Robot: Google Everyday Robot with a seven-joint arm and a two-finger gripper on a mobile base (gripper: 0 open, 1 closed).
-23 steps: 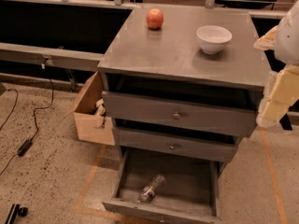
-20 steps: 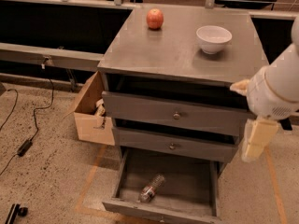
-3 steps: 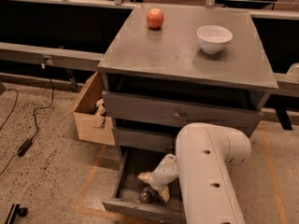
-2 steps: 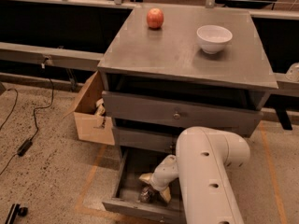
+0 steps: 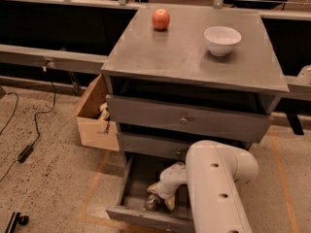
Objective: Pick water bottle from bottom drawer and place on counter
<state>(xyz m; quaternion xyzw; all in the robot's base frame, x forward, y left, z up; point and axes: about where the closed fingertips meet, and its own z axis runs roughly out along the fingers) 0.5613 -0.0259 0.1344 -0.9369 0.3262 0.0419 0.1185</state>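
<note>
The bottom drawer [image 5: 127,213] is pulled open at the foot of the grey cabinet. The water bottle [image 5: 151,203] lies on its side in it near the front, mostly hidden; only its lower end shows. My gripper [image 5: 160,197] is down inside the drawer, right at the bottle and over its upper part. My white arm [image 5: 218,188] reaches in from the lower right and covers the drawer's right half. The counter [image 5: 180,52] is the cabinet's flat grey top.
A red apple [image 5: 161,19] and a white bowl [image 5: 222,39] stand on the counter's far part. The two knobbed drawers [image 5: 183,121] above are shut. A cardboard box [image 5: 92,115] stands left of the cabinet. A cable [image 5: 24,152] lies on the floor.
Over several seconds the arm came down from the right and the gripper went into the bottom drawer at the bottle. In the last second it has barely moved.
</note>
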